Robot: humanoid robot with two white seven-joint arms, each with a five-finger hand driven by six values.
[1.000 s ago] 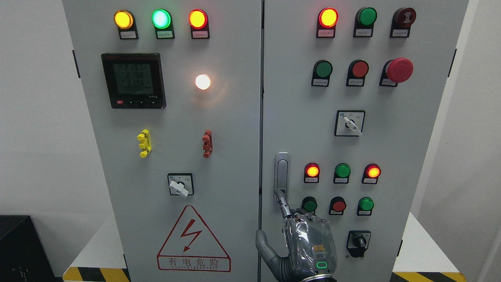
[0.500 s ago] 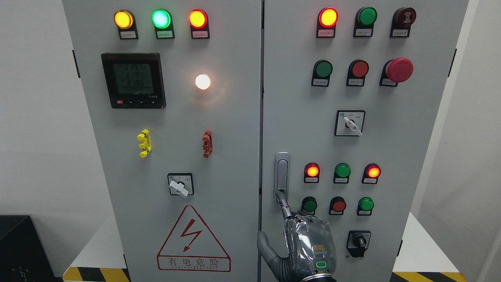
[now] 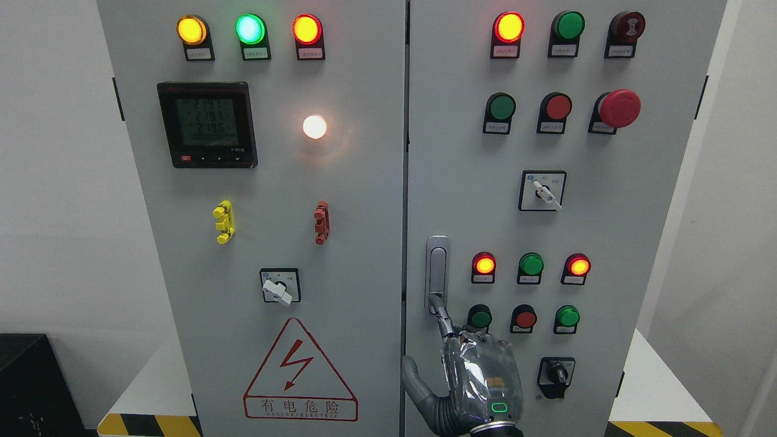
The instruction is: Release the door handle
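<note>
Fingers: one index fingertip [image 3: 434, 300] is extended, touching the lower end of the door handle [image 3: 437, 267]; the other fingers are curled behind the palm, grasping nothing. Right hand [image 3: 479, 376] sits directly below the handle. Handle stands upright at the left edge of the right cabinet door [image 3: 607, 243], just left of a lit red lamp [image 3: 484, 265].
</note>
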